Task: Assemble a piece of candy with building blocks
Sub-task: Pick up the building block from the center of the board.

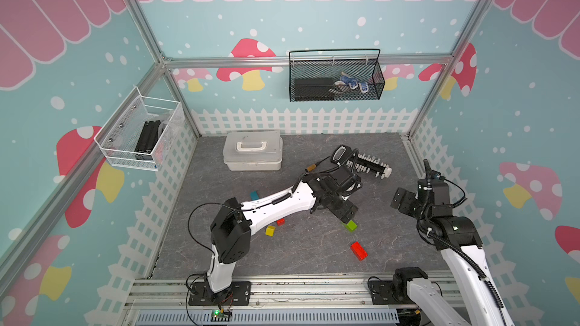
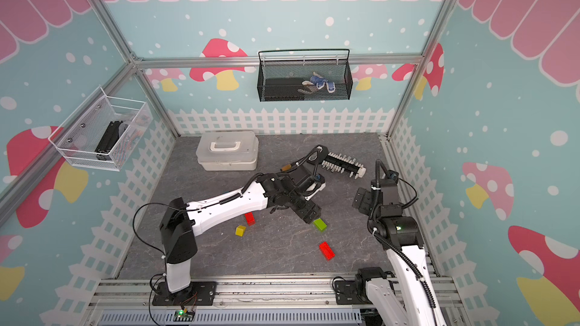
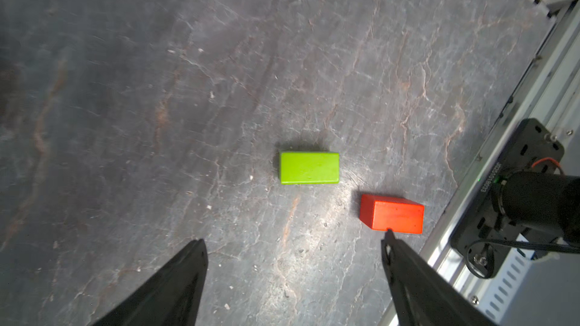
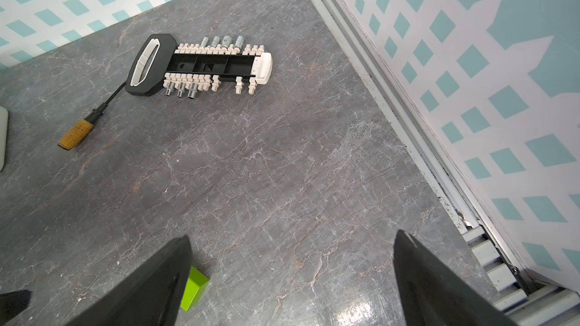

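In a top view the left gripper (image 1: 345, 213) hangs close over the green block (image 1: 351, 225), which lies near a red block (image 1: 358, 250). In the left wrist view its jaws are spread wide and empty. It should drop straight down with the shiny green block in the middle. In the right wrist view the right gripper (image 4: 293, 236) is spread and empty too.

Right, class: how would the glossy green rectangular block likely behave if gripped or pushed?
The glossy green rectangular block is probably rigid: its edges look crisp. Lying flat on the grey marbled tabletop, it should slide rather than roll or tip. Its shiny finish may prove slippery when gripped.
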You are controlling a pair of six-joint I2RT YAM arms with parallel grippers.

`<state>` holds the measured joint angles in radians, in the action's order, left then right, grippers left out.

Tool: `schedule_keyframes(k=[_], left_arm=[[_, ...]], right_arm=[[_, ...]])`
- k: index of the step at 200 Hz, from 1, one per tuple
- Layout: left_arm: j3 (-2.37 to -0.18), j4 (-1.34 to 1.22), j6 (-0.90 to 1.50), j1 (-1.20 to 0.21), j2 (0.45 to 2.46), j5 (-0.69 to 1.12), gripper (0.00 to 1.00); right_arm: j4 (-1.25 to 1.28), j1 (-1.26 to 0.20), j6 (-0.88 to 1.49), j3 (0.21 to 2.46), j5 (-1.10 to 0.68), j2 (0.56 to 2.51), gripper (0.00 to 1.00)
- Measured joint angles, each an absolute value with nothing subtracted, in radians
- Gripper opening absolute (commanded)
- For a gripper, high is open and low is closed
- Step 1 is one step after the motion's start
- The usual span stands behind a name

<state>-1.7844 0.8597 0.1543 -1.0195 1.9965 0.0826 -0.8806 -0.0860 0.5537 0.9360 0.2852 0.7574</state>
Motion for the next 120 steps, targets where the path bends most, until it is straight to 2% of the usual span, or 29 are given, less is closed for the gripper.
schedule_keyframes(k=[61, 120], left_arm=[[-1.918, 0.972, 0.181, -1.081, 2.177, -0.018, 0.92], [-2.017, 0.985, 0.229, -1.079, 2.245, -0.009, 0.92]], right_arm=[[-0.931, -0.086, 0.554, 0.936, 0.287, 0.715, 1.00], [-0.948, -0.086, 0.553, 0.936, 0.287, 0.689, 1.00]])
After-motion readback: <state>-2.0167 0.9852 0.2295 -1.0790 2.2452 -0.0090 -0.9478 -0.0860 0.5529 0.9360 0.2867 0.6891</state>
